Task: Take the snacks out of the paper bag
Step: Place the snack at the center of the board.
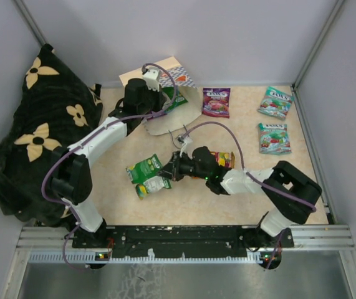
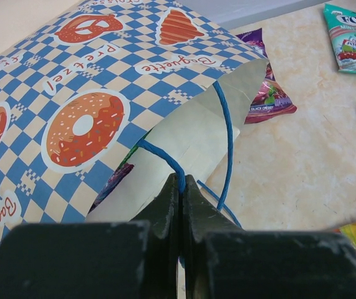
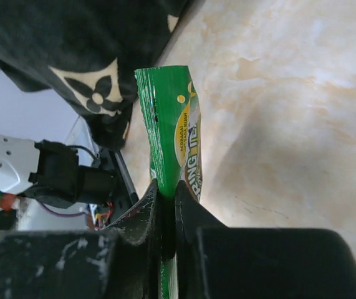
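Observation:
The checkered paper bag (image 1: 176,73) lies on its side at the back, mouth toward the table's middle. My left gripper (image 2: 181,184) is shut on one blue cord handle (image 2: 165,159) and holds the mouth up. A purple snack edge (image 2: 112,180) shows inside the bag. My right gripper (image 3: 165,193) is shut on the edge of a green snack (image 3: 168,124), low over the table at centre (image 1: 145,169). Purple (image 1: 216,101), teal (image 1: 275,102), another teal (image 1: 272,137) and an orange-yellow snack (image 1: 226,159) lie on the table.
The black cloth with cream flowers (image 1: 34,131) is heaped along the left wall. Grey walls close the back and both sides. The right arm (image 1: 252,180) stretches across the front centre, partly over the orange-yellow pouch.

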